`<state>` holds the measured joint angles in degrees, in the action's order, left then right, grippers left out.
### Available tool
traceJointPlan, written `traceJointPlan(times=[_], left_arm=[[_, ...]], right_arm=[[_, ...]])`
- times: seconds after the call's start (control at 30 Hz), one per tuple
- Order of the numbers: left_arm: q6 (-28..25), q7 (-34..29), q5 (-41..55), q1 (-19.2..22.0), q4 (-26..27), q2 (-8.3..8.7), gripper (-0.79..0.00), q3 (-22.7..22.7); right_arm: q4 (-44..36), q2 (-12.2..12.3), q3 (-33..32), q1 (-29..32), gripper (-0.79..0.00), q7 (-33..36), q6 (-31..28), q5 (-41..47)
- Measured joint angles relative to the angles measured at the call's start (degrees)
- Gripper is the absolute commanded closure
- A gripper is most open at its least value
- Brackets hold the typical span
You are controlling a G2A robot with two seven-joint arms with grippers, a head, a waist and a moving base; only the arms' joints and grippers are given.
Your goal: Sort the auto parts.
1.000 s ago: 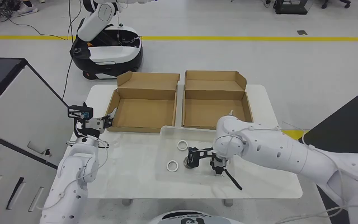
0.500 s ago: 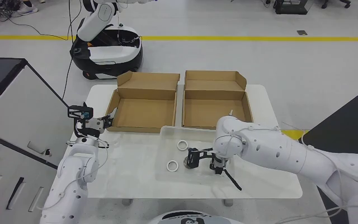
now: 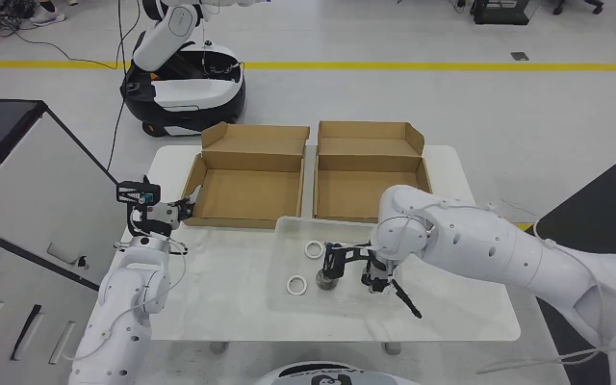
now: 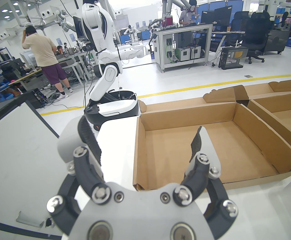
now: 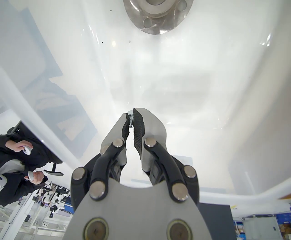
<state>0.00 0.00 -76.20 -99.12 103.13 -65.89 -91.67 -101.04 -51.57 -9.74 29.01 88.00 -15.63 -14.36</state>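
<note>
My right gripper (image 3: pixel 331 264) hangs over the white tray (image 3: pixel 289 224). In the right wrist view it (image 5: pixel 130 114) is shut on a small threaded bolt (image 5: pixel 130 120), just above the tray floor. A round metal flange (image 5: pixel 158 16) with holes lies in the tray ahead of the fingertips, and it (image 3: pixel 327 286) sits under the gripper in the top view. Two white rings (image 3: pixel 314 249) (image 3: pixel 297 285) lie in the tray's left part. My left gripper (image 4: pixel 141 127) is open and holds nothing, at the table's left edge (image 3: pixel 183 207) beside the left cardboard box (image 4: pixel 204 145).
Two open cardboard boxes stand side by side at the back of the table, the left box (image 3: pixel 245 189) and the right box (image 3: pixel 372 190), both bare inside. Another robot's base (image 3: pixel 183 91) stands on the floor behind the table.
My right gripper has risen a little with the bolt. The left arm has kept still.
</note>
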Motion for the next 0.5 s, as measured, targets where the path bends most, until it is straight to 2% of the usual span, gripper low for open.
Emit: traceJointPlan(times=[0.23, 0.5], left_arm=[[0.0, 0.0, 0.0, 0.0, 0.0, 0.00, -0.785, 0.0], [0.0, 0.0, 0.0, 0.0, 0.0, 0.00, -0.785, 0.0]], right_arm=[[-2.5, 3.0, -1.4, -4.0, 0.000, 0.0, 1.0, 6.1], [-4.4, 6.4, -5.7, -5.0, 0.000, -0.3, -0.9, 11.2]])
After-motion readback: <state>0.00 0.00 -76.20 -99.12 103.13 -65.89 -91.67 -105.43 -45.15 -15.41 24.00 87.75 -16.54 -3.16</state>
